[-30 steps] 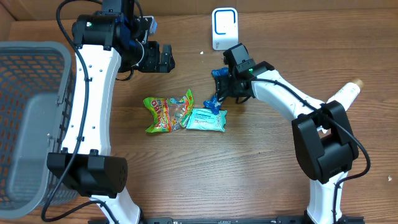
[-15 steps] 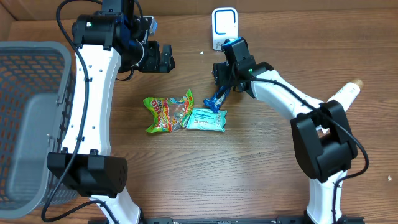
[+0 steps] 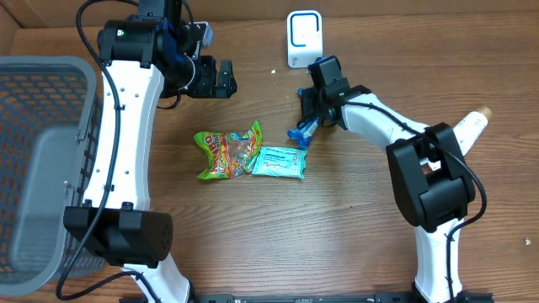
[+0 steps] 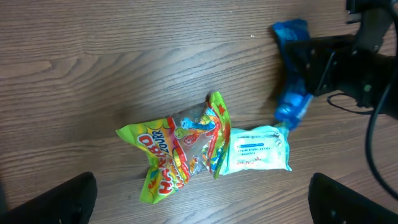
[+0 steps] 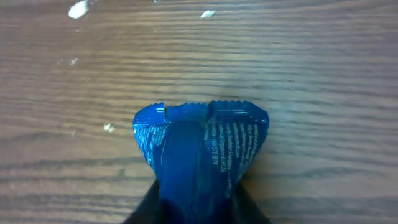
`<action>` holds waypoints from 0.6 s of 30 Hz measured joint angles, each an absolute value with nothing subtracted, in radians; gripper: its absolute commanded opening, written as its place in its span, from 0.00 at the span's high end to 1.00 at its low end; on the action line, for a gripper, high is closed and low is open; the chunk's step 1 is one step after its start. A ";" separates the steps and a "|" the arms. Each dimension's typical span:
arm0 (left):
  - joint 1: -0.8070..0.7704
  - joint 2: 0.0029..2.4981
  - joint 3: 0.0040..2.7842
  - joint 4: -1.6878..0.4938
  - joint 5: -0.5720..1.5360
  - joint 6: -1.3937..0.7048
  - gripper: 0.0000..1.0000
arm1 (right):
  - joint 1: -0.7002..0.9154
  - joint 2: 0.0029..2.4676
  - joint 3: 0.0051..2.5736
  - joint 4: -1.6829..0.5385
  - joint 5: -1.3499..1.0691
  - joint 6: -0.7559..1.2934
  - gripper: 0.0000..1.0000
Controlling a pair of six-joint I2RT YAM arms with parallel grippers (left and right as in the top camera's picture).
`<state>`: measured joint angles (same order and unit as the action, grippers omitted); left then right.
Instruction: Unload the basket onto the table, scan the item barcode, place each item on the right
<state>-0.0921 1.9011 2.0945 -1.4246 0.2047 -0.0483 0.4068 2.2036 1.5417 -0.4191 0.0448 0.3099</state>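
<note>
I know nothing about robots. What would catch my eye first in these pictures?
First, the crinkly shiny blue plastic wrapper pinched in the right gripper, mid-table, just on the near side of a small white boxy scanner at the far edge. Next to it lie a bright green candy bag and a pale teal flat packet, touching each other. A big grey mesh basket fills the left side.
</note>
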 measured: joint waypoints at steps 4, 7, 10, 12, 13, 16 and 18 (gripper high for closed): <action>-0.092 1.901 2.094 -1.425 0.205 -0.048 0.00 | 0.389 2.200 1.614 -0.645 0.072 0.409 0.96; -0.092 1.901 2.094 -1.425 0.205 -0.048 0.00 | 0.366 2.198 1.680 -0.895 0.086 0.514 0.96; -0.092 1.901 2.094 -1.425 0.205 -0.048 0.00 | 0.334 2.198 1.717 -1.105 0.094 0.622 0.83; -0.092 1.901 2.094 -1.425 0.205 -0.048 0.00 | 0.312 2.198 1.724 -1.180 0.093 0.665 0.71; -0.092 1.901 2.094 -1.425 0.205 -0.048 0.00 | 0.300 2.198 1.724 -1.221 0.091 0.686 0.62; -0.092 1.901 2.094 -1.425 0.205 -0.048 0.00 | 0.268 2.198 1.724 -1.288 0.081 0.700 0.46; -0.092 1.901 2.094 -1.425 0.205 -0.048 0.00 | 0.249 2.198 1.726 -1.312 0.073 0.677 0.45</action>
